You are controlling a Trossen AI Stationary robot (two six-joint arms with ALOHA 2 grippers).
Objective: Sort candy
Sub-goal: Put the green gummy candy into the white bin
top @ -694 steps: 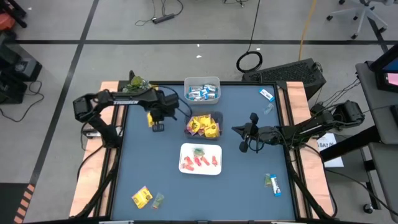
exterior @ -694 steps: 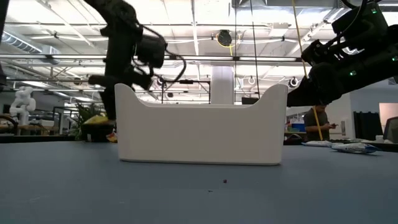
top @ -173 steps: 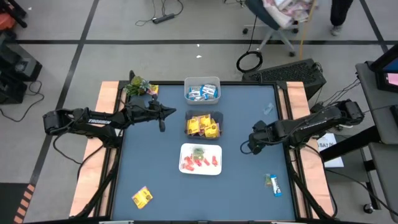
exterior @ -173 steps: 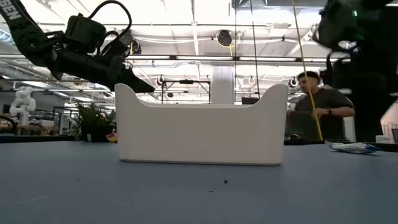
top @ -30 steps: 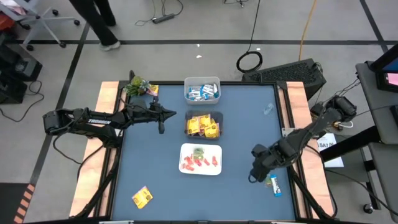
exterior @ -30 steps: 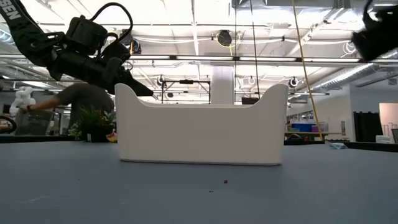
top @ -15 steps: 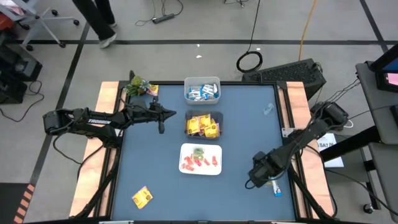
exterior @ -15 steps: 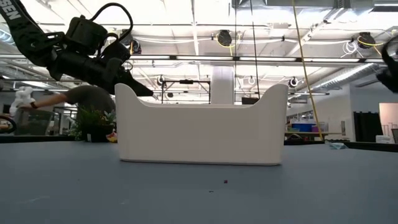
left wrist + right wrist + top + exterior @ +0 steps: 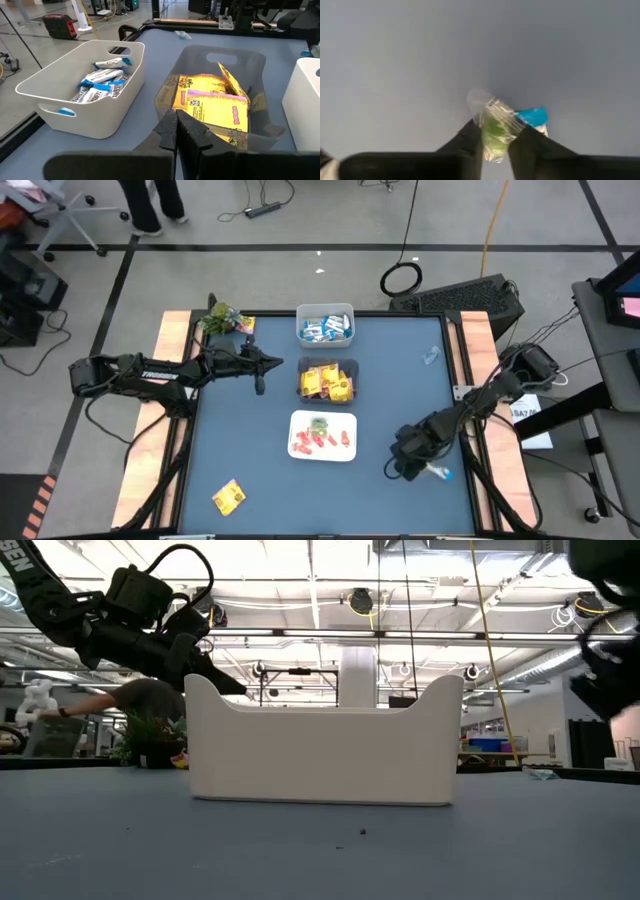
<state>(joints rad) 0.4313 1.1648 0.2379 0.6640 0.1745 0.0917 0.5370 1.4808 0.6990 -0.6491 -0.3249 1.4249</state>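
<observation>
While left gripper [image 9: 262, 370] stays put beside yellow-packet bin [image 9: 349, 372], fingers pressed together on nothing, right gripper [image 9: 403, 467] has slid in from table's right side, now clamping green candy [image 9: 493, 131] between fingers. Blue-white bar [image 9: 438, 472] lies just beside. Yellow packet [image 9: 228, 497] remains near front left corner. White tray [image 9: 297, 423] sits mid-table.

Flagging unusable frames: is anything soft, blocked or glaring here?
Right wrist view: soft throughout, though the green clear-wrapped candy in the right tool reads. Low view: the white plastic bin blocks the table; ceiling lights glare. High view: even, sharp.
</observation>
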